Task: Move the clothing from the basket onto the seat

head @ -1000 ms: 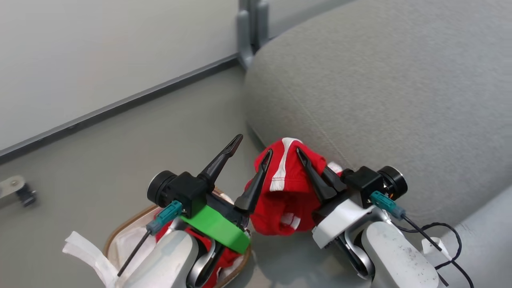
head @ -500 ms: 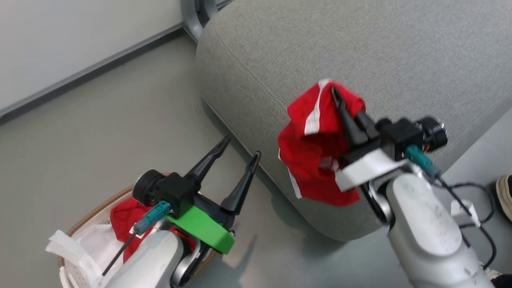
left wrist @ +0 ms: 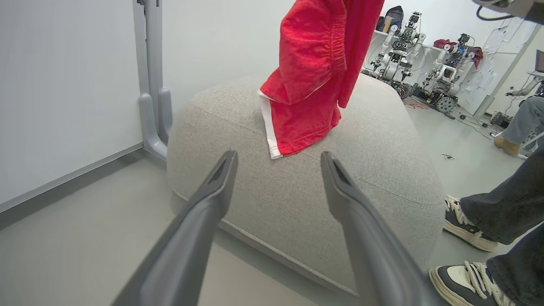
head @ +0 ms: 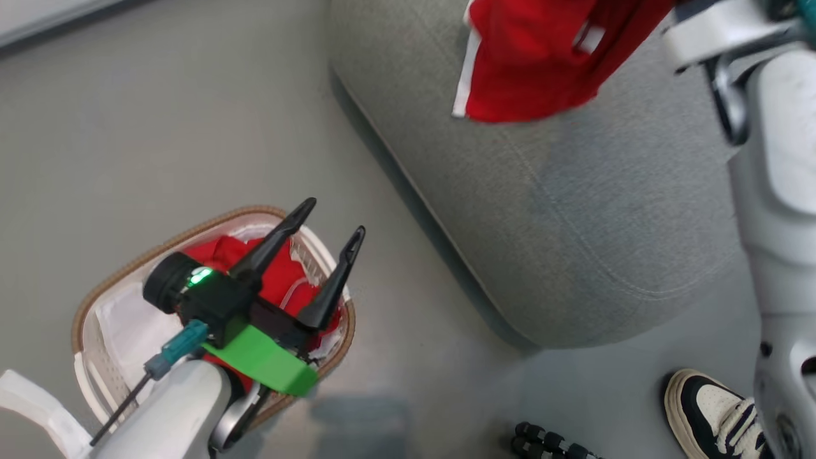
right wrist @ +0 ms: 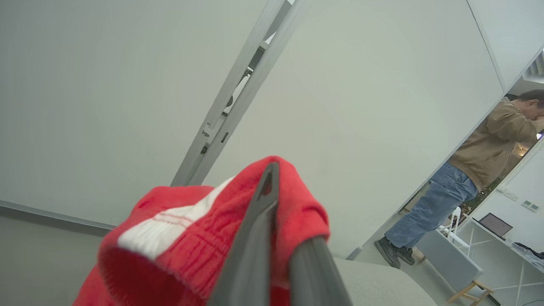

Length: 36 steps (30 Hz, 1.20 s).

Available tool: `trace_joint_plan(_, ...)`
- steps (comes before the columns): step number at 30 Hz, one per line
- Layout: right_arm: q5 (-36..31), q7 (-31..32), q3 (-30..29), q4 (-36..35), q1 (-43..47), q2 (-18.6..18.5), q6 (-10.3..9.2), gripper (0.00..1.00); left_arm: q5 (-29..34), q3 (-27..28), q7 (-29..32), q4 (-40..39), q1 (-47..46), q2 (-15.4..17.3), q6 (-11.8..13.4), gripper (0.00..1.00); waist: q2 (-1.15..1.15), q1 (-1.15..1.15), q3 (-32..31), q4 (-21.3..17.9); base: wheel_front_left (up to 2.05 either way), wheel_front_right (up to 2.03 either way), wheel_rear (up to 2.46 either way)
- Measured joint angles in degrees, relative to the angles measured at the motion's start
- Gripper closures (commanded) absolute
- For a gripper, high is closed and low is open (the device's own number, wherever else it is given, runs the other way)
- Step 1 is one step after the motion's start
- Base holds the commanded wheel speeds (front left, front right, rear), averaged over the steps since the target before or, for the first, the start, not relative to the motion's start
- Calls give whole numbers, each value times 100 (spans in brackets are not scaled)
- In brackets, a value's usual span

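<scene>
My right gripper (right wrist: 278, 195) is shut on a piece of red clothing (right wrist: 191, 238) with a white band, which drapes over its fingers. In the head view that clothing (head: 535, 57) hangs above the grey seat (head: 574, 223), left of my right forearm (head: 778, 159). The left wrist view shows it (left wrist: 310, 85) dangling with its hem low over the seat (left wrist: 297, 199); I cannot tell whether they touch. My left gripper (head: 336, 217) is open and empty above the basket (head: 210, 213), which holds more red clothing (head: 284, 280) and a white liner (head: 127, 325).
A person's shoe (head: 707, 408) and legs (left wrist: 501, 212) stand on the floor right of the seat. A small black object (head: 548, 440) lies nearby. A grey post (left wrist: 151, 85) stands behind the seat by the wall. Another person (right wrist: 467, 178) stands farther off.
My right gripper has carried the red clothing up and farther over the seat. The head camera has turned and tipped down. My left gripper stays open above the basket.
</scene>
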Motion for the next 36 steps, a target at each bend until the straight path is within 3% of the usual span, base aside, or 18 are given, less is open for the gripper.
trace_joint_plan(9,-1151,153,-1990,363,-411,-80,0,100,-90,175,0,-177,-62,268,0,0,0,0,713,499,0,0,0)
trace_joint_plan(17,-1759,300,-3889,338,195,301,0,100,-119,296,1,-130,-62,375,0,0,0,0,1156,965,0,0,0)
trace_joint_plan(18,-1801,281,-4019,349,289,392,0,74,-124,322,1,-100,-62,375,0,0,0,0,1197,1012,0,0,0)
trace_joint_plan(19,-1802,237,-4103,361,360,453,1,24,-133,356,1,-63,-61,375,0,0,0,1,1222,1047,0,0,0)
trace_joint_plan(20,-1786,193,-4237,386,433,514,0,0,-135,398,1,-10,-60,370,0,0,0,0,1244,1086,0,0,0)
trace_joint_plan(27,-1767,22,-4480,724,1092,609,0,0,-138,605,1,349,-60,210,0,0,0,0,1074,1181,0,0,0)
trace_joint_plan(36,-955,13,-3642,322,2644,627,0,0,-41,1128,1,969,211,-301,0,0,0,0,418,1281,0,0,0)
